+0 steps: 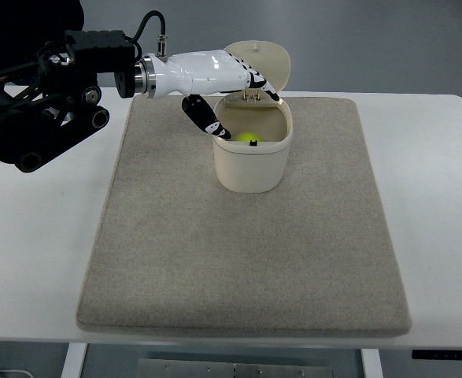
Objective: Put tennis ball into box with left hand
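A cream box (252,167) with its hinged lid (264,64) raised stands on the grey mat (246,260) near the back. A yellow-green tennis ball (248,138) lies inside the box, low against its front wall. My left hand (234,102) reaches in from the left and hovers over the box's open mouth. Its white fingers (258,81) are spread and hold nothing, while the dark thumb (207,120) hangs by the box's left rim. The right arm does not show.
The mat covers most of a white table (42,236), which has bare strips left and right. My left arm's black linkage (42,110) fills the upper left corner. Grey floor shows beyond the table's far edge.
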